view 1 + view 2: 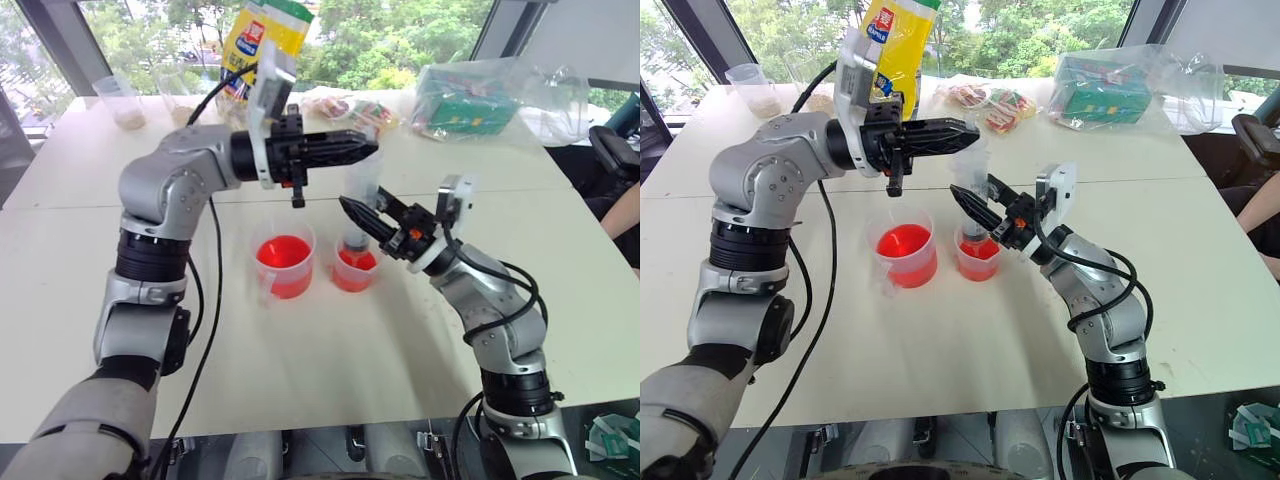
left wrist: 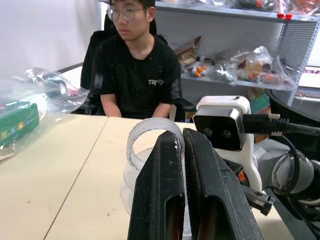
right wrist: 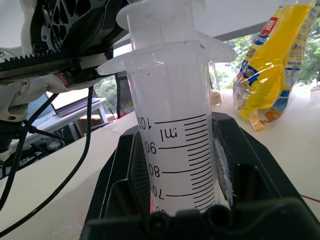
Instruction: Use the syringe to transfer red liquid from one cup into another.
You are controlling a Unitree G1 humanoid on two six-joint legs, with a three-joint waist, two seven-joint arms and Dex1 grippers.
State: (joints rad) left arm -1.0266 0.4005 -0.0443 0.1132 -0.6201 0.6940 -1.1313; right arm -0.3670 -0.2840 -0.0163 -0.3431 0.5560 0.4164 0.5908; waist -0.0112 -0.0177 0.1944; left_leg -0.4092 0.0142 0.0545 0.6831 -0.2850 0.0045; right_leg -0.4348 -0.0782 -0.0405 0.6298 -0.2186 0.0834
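Pale worktop (image 1: 330, 380) is standing before large windows with green trees showing beyond; cluttered shelving is showing behind a seated person (image 2: 132, 60) in a black shirt in the left wrist view.

Item: larger handled cup (image 1: 284, 262). Sitting on the worktop, holding red liquid (image 1: 283, 250).

Item: smaller handleless cup (image 1: 354, 268). Standing just beside the handled cup, on its right, also showing red liquid in its lower part.

Item: syringe (image 1: 360, 205). Standing upright with its lower end inside the smaller cup, scale marks facing the right wrist camera (image 3: 175, 150), plunger top rising above the barrel flange.

Item: right gripper (image 1: 372, 218). Reaching in from the right, its jaws clamping the syringe barrel from both sides.

Item: left gripper (image 1: 368, 145). Pointing level toward the right above the two cups, its jaws standing pressed narrowly together at the round plunger top (image 2: 152, 137); whether they are pinching the plunger cannot be told for certain.

Item: yellow snack bag (image 1: 262, 40). Standing at the far edge of the worktop.

Item: clear bag with a green box (image 1: 470, 100). Lying at the far right.

Item: two small clear cups (image 1: 120, 100). Standing at the far left corner.
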